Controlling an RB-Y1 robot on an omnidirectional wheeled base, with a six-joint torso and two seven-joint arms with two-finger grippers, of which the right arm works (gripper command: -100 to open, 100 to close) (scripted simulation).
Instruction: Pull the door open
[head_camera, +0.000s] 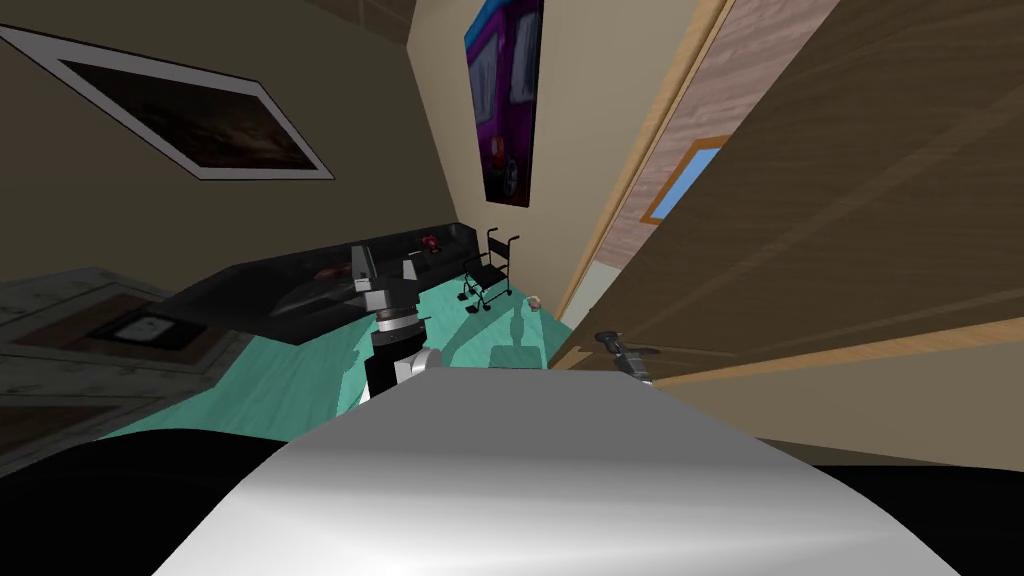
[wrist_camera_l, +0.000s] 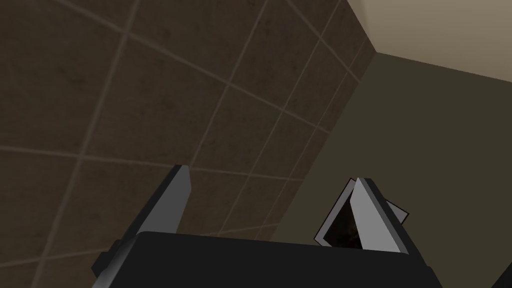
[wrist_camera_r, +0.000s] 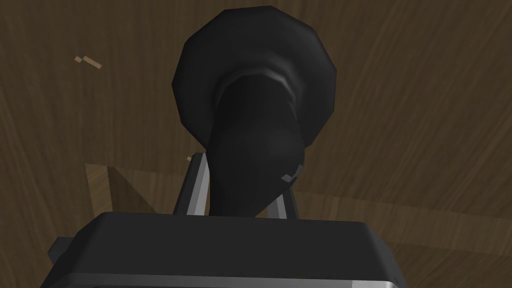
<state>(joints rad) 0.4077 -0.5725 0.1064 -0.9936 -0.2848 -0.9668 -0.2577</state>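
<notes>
A brown wooden door (head_camera: 850, 200) stands ajar on my right, swung off its light wooden frame (head_camera: 640, 150). Its dark lever handle (wrist_camera_r: 255, 150) rises from a round dark rose (wrist_camera_r: 200, 90) on the wood (wrist_camera_r: 425, 125). My right gripper (wrist_camera_r: 240, 185) is shut on the door handle, one finger (wrist_camera_r: 197, 187) pressed to each side. In the head view the right gripper (head_camera: 622, 352) is small at the door's near edge. My left gripper (head_camera: 385, 268) is held up left of my chest, open and empty, its fingers (wrist_camera_l: 172, 200) wide apart.
A dark sofa (head_camera: 300, 290) runs along the far wall on a teal floor (head_camera: 300, 380). A black wheelchair (head_camera: 490, 270) stands by the door frame, with a small pale object (head_camera: 536, 301) on the floor beside it. A purple poster (head_camera: 505, 90) hangs above.
</notes>
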